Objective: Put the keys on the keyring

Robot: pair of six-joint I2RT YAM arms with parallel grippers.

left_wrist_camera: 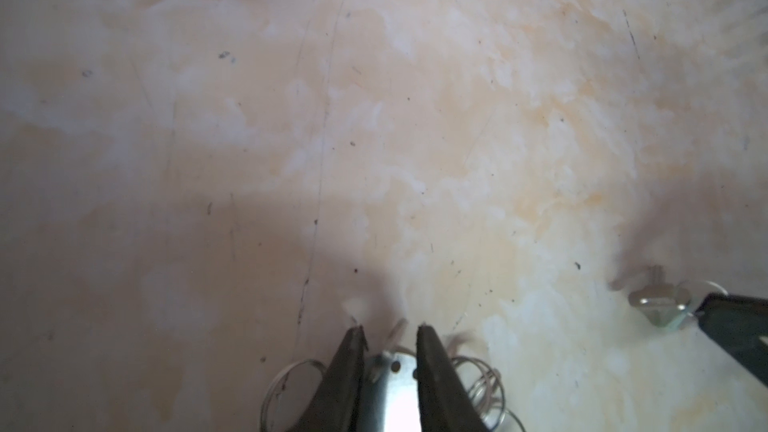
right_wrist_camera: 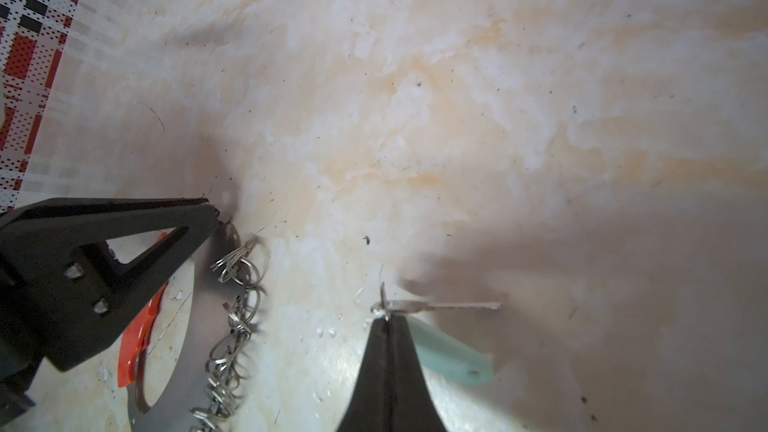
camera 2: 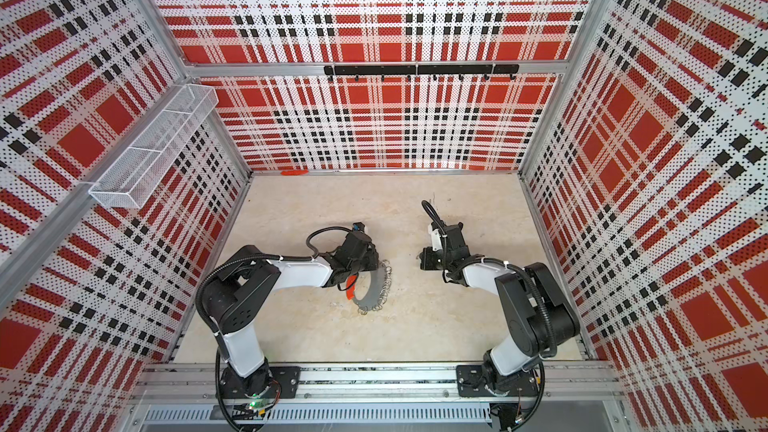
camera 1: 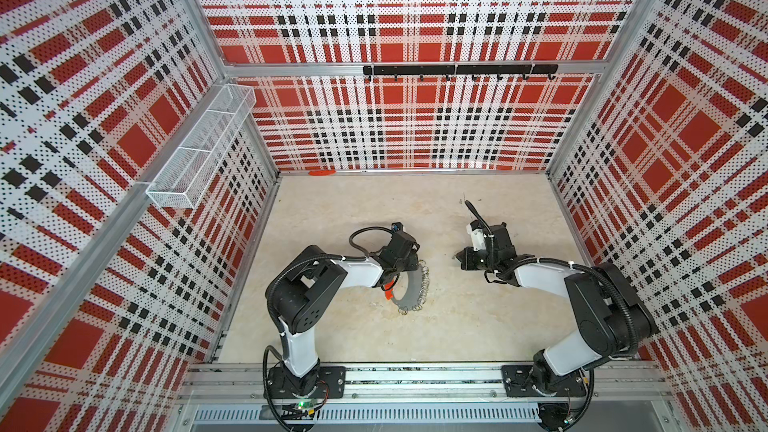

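Grey sheet metal forms the one keyring (right_wrist_camera: pixel 199 305), a flat curved band with small holes punched along its rim; one red plastic section (right_wrist_camera: pixel 137 338) is set on its inner curve, and thin wire loops (right_wrist_camera: pixel 239 317) are strung along the outer rim, too tangled to be counted. The band is straddled by the left end effector (left_wrist_camera: pixel 390 328): two black tapered fingers (left_wrist_camera: pixel 349 367) are seen slightly apart with shiny metal filling the gap, but whether the band is pinched cannot be told. One small silvery key (right_wrist_camera: pixel 440 306) is gripped at its head by the closed right end effector (right_wrist_camera: pixel 386 322) and juts sideways from the tips; one pale teal oval tag (right_wrist_camera: pixel 453 355) is hung just beside the fingers, partly hidden by them. Key and keyring are separated by a bare stretch of mottled beige bench (camera 1: pixel 374 209). In both top views the upper part of the keyring (camera 1: pixel 411 295) (camera 2: pixel 371 293) is covered by the left arm (camera 1: pixel 361 272). Behind both end effectors one black hook rail (camera 1: pixel 459 70) is fixed to the plaid wall (camera 1: pixel 415 126), and one white mesh basket (camera 1: pixel 199 147) of three compartments is mounted beyond the left one
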